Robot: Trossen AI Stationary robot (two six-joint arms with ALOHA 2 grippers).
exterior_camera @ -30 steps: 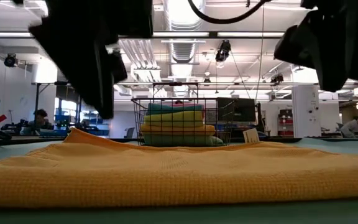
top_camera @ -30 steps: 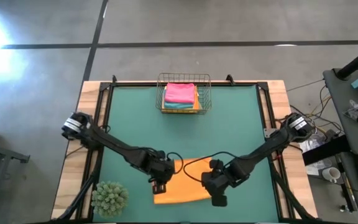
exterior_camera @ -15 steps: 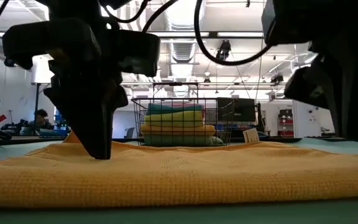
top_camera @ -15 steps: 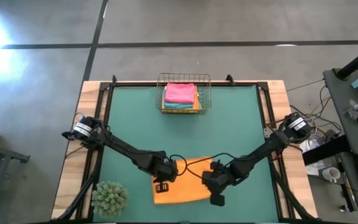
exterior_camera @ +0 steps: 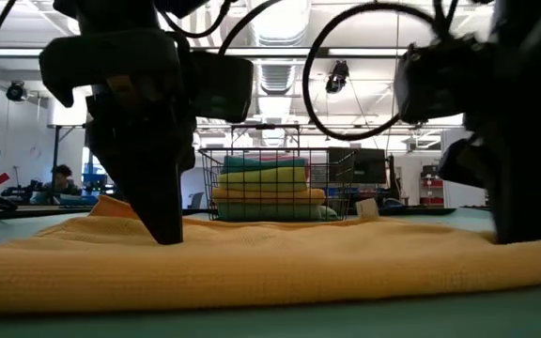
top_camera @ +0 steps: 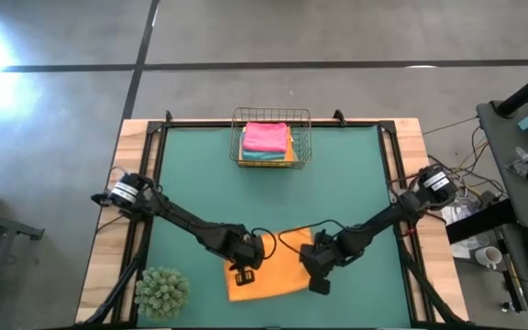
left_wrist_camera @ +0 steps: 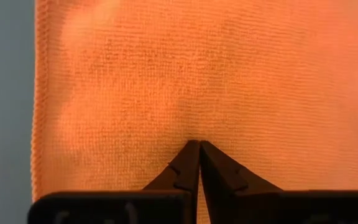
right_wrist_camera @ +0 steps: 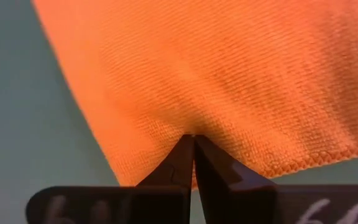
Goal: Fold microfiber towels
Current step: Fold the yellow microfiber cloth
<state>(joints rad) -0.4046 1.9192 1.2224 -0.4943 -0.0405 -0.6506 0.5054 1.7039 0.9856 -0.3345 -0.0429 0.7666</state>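
Observation:
An orange microfiber towel lies flat on the green mat near the table's front edge; it fills the low view. My left gripper stands on its left part, shut, tips down on the cloth. My right gripper stands at its near right corner, also shut on the cloth. In the low view the left gripper is on the left and the right gripper on the right. More folded towels, pink on top, lie stacked in the wire basket. My left gripper pinches a small pucker of the towel's top surface between its two fingertips, a little in from the hemmed left edge. The fingers come steeply from above. The towel lies flat on the mat. My right gripper pinches the cloth at its fingertips, close to the towel's corner and its hemmed edge. The fingers slant down from above. The towel rests on the mat around them.
A green spiky plant ball sits at the near left corner of the table, close to the left arm. The wire basket stands at the far middle. Bare green mat lies between the basket and the towel.
Both grippers have come down from above the orange towel until their tips stand on it, the left one first, the right one after. The towel stays lying on the mat.

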